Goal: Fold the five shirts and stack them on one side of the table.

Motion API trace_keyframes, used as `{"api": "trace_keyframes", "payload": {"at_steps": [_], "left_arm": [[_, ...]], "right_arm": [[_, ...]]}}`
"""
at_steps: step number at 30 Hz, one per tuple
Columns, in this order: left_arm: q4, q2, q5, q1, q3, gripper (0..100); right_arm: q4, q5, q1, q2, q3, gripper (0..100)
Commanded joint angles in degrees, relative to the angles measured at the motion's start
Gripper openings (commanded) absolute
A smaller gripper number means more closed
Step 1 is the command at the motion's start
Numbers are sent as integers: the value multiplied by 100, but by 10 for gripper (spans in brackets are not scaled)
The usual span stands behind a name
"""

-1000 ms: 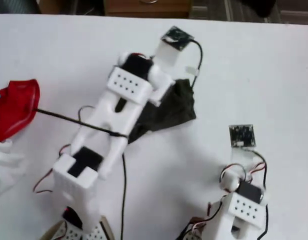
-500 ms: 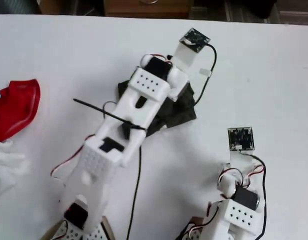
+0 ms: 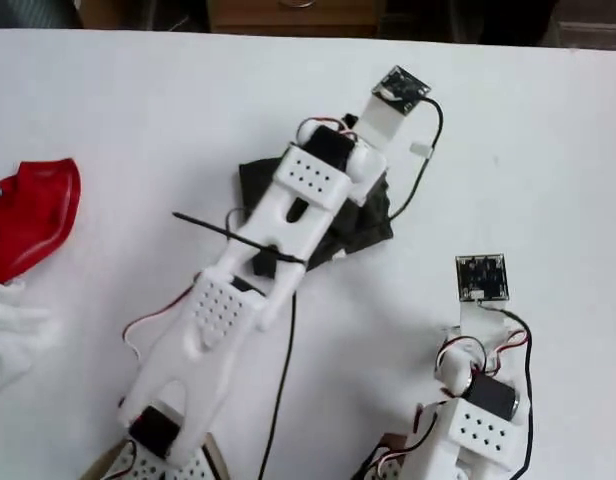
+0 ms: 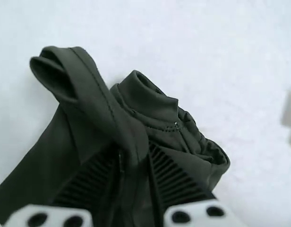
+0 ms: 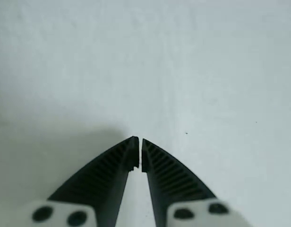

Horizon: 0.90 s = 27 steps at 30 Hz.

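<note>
We find the left hand (image 4: 136, 158) clamped on a fold of the dark shirt (image 4: 150, 106), with cloth bunched between its ribbed fingers. The garment lies crumpled about the middle of the worktop (image 3: 138, 100), beneath the left arm's wrist. The right hand (image 5: 140, 152) is all but closed and grips nothing, over bare surface well apart from it. A red shirt (image 3: 33, 215) and a white garment (image 3: 8, 340) lie at the left edge. In our judgement the left arm is the nearer, and any carry to that side runs leftward.
</note>
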Motion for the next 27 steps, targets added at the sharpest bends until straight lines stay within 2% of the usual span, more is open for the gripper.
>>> {"api": "trace_keyframes", "payload": {"at_steps": [1,3,8,10,13,15,18,21,27], "left_arm": [[167,-88,26,105,-303,155],[299,-114,26,167,-321,221],[818,-299,26,88,-1147,199],[1160,-343,0,-62,-1525,155],[1811,-334,0,-290,-1930,9],[2004,-325,-9,-422,-1956,27],[2004,-492,9,-712,-1824,27],[2004,-897,18,-976,-1481,27],[1996,-2365,-18,-1495,708,28]], "right_arm": [[40,26,4,-119,-18,18],[40,26,4,-119,-18,18],[40,26,4,-119,-18,18],[40,26,4,-119,-18,18],[40,26,4,-127,-18,18],[40,26,4,-136,-26,18],[22,79,-13,-101,-123,18],[127,44,-435,-84,-448,17],[505,-246,-1376,312,-1855,17]]}}
